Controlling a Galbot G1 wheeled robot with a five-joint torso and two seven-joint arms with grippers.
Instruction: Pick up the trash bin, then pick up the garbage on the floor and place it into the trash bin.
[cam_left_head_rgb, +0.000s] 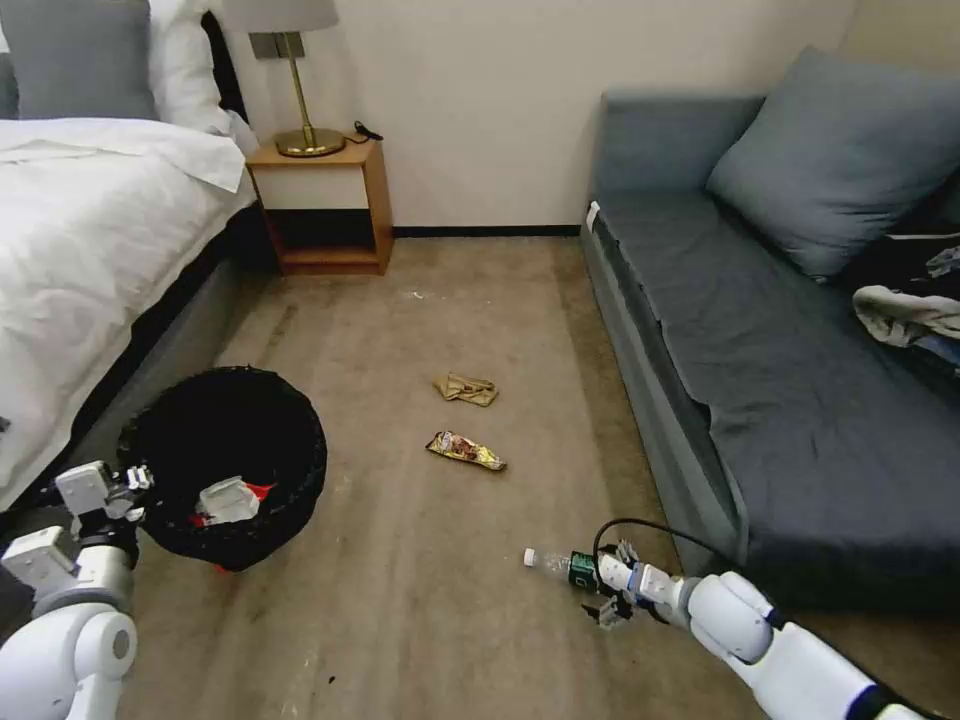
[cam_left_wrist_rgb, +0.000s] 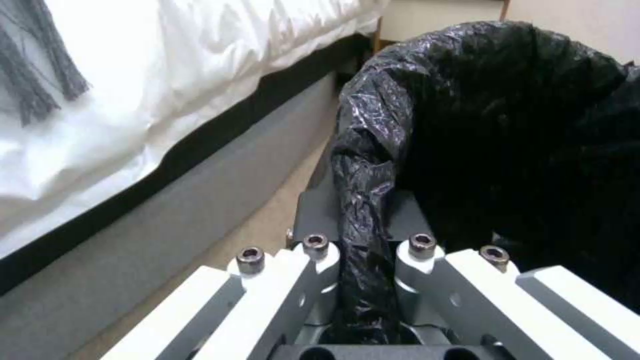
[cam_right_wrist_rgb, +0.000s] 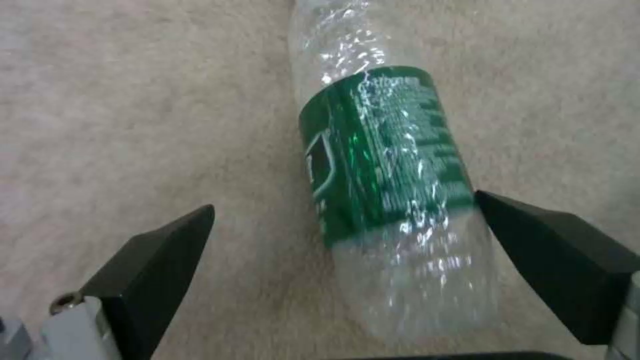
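The trash bin, round and lined with a crinkly black bag, is beside the bed with a red-and-white packet inside. My left gripper is shut on the bin's bagged rim. A clear plastic bottle with a green label lies on the carpet near the sofa. My right gripper is open around it, and the bottle lies between the black fingers, touching one. A gold snack wrapper and crumpled tan paper lie farther out on the floor.
A white bed runs along the left, a grey sofa along the right with clothes on it. A wooden nightstand with a lamp stands against the far wall. Open carpet lies between bed and sofa.
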